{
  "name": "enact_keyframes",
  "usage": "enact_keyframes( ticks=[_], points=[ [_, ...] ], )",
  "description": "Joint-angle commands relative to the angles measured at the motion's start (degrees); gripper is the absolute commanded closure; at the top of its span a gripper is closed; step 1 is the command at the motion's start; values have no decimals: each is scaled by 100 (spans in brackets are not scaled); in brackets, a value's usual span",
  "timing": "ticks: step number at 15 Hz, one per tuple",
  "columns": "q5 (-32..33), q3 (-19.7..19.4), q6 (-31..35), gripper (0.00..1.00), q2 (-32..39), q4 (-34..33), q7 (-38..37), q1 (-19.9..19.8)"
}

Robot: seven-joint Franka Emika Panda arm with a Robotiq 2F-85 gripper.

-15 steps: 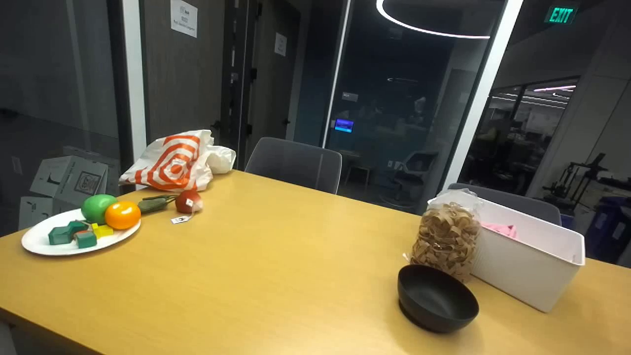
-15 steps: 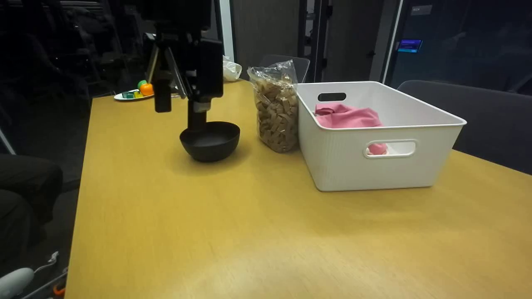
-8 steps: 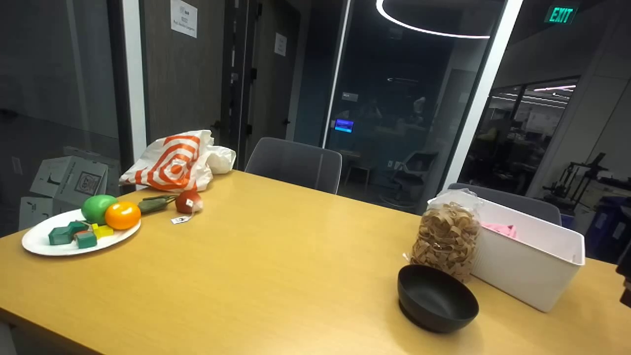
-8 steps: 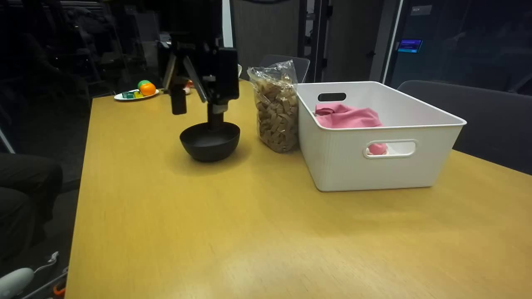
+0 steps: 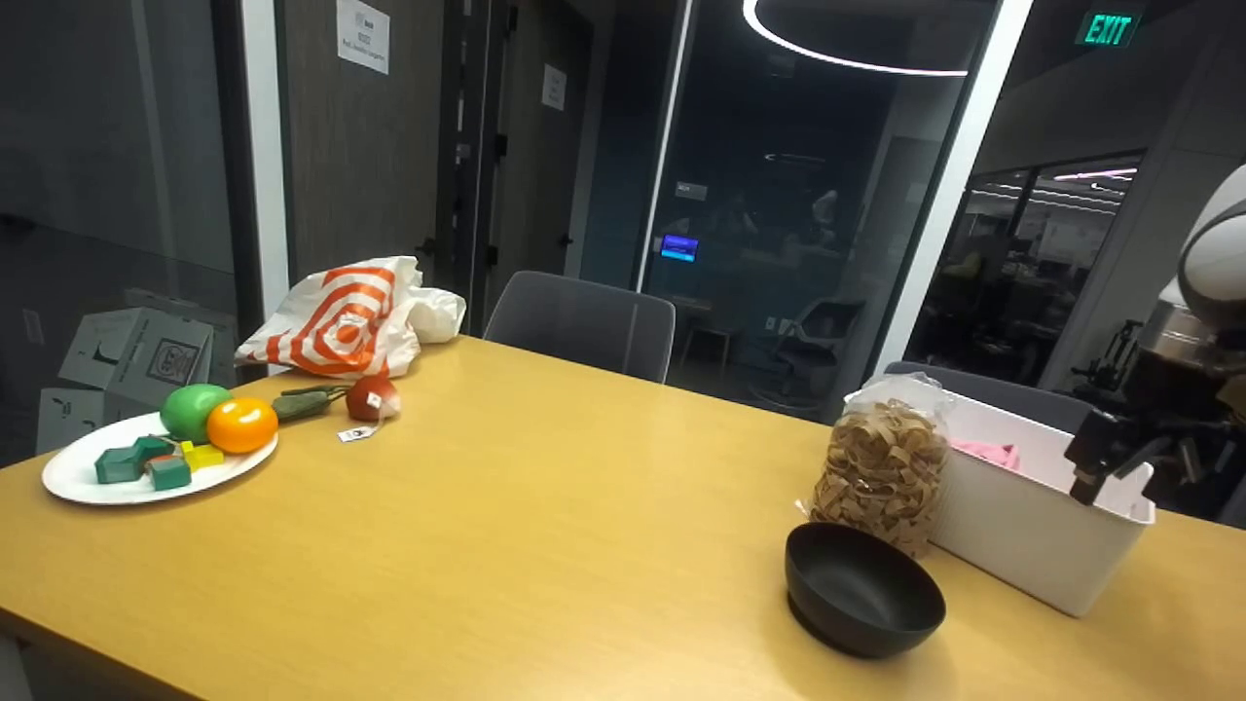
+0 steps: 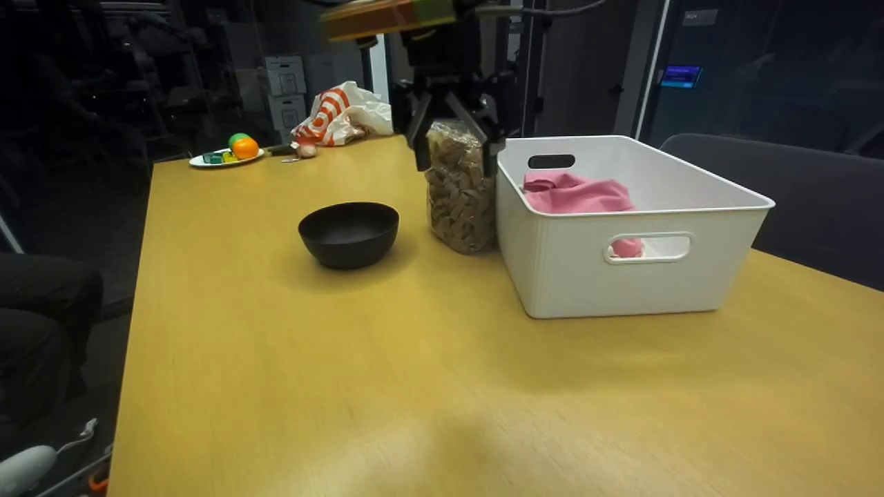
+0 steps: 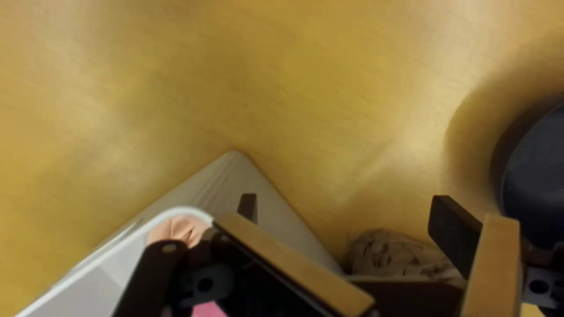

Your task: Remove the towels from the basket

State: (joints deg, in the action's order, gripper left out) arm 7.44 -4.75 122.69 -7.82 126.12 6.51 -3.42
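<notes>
A pink towel (image 6: 580, 195) lies crumpled in the white basket (image 6: 573, 269); it also shows in an exterior view (image 5: 991, 455). In the wrist view a bit of pink towel (image 7: 209, 310) and a peach-coloured fold (image 7: 180, 230) show inside the basket (image 7: 275, 218); the rest is hidden by the gripper. How many towels there are I cannot tell. My gripper (image 6: 456, 164) is open and empty, pointing down. In that view it appears in front of the pasta bag, left of the basket. In the wrist view its fingers (image 7: 454, 233) are wide apart, above the basket's side wall.
A clear bag of pasta (image 5: 881, 472) stands upright against the basket's side. A black bowl (image 6: 349, 238) sits beside it on the table (image 6: 345, 386). A plate (image 5: 68, 477) with toy food and a white-and-orange bag (image 5: 341, 321) are at the far end. Chairs stand behind the table.
My gripper has moved toward the basket and turned. The arm has come into sight at the right edge of an exterior view. Towel, basket, bag and bowl have not moved.
</notes>
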Motion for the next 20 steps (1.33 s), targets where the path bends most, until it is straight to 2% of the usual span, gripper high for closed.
enact_keyframes(
  ticks=[1,4,9,11,14,20],
  points=[
    [4,-34,48,0,1004,-1477,155,-65],
    [-282,-59,330,0,1842,-2475,118,-91],
    [-685,69,830,0,3037,-3530,32,-199],
    [-555,44,1151,0,3396,-3684,-9,-179],
    [-347,-26,1056,0,3713,-3800,21,-174],
    [7,-8,1101,0,3867,-3604,184,-177]
  ],
)
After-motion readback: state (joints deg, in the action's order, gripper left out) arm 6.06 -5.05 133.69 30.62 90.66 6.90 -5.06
